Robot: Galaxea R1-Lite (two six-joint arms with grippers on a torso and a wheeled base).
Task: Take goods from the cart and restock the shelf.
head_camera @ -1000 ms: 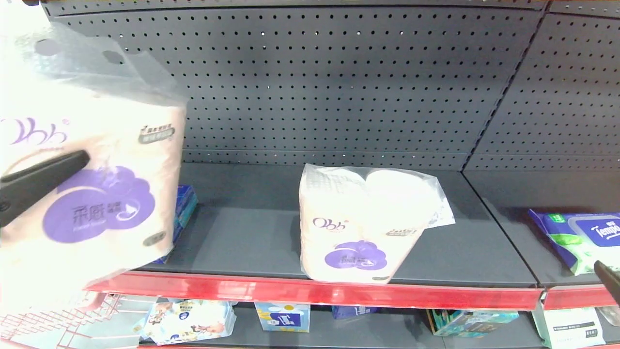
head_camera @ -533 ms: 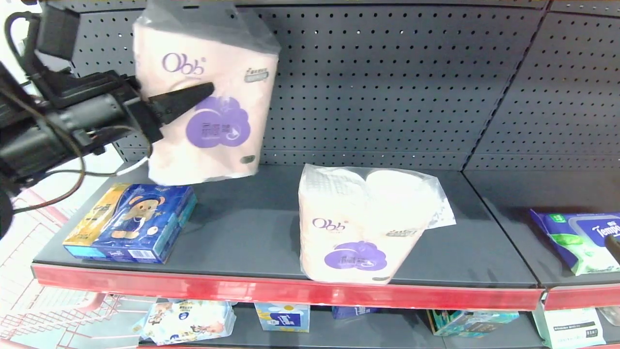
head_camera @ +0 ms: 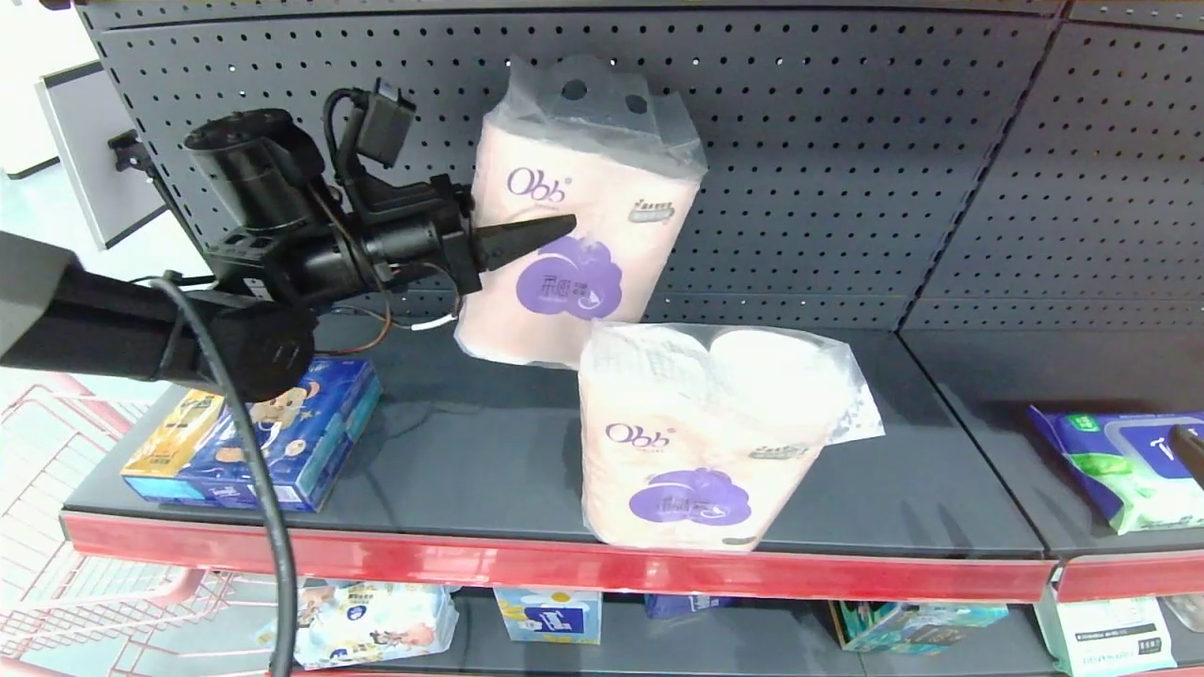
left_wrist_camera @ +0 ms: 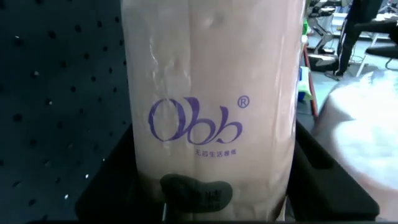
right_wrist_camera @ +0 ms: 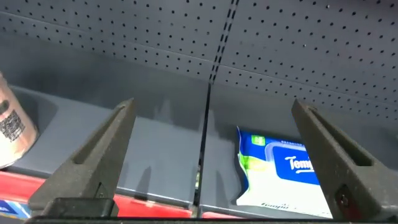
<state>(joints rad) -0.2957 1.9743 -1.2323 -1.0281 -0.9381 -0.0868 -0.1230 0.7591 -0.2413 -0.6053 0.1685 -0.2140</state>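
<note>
Squeezing tight, the left tool holds the pink plastic-wrapped pack of toilet rolls over the back of the dark grey shelf, just behind an identical standing pack. Best to lower it upright, clear of that neighbour, then release.

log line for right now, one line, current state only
left gripper: shut on toilet paper pack, rear of shelf | second pack: standing at shelf front edge | right gripper: open, near wipes pack
</note>
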